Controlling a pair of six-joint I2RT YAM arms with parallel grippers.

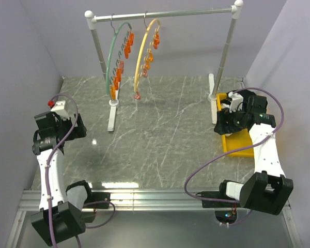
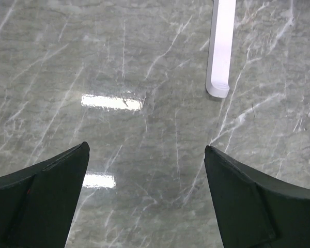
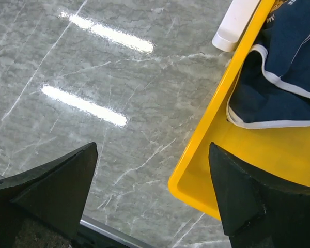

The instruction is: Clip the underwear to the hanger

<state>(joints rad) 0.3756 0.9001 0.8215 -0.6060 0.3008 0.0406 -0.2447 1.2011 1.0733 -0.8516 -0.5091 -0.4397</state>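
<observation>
I noted left pincer (image 2: 146, 150) released over bare bench (image 2: 144, 62). Right pincer (image 3: 152, 150) released above yellow tray (image 3: 206, 150) rim, right side. Underwear (image 3: 284, 77) lay in the tray. Hanger (image 1: 140, 57) hung on far rail (image 1: 165, 14).

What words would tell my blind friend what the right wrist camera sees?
Navy underwear with white trim lies in a yellow tray at the upper right. The right gripper is open and empty at the bottom, with the tray's edge between its fingers, above a grey marble table. A white rack foot shows at the top.
</observation>
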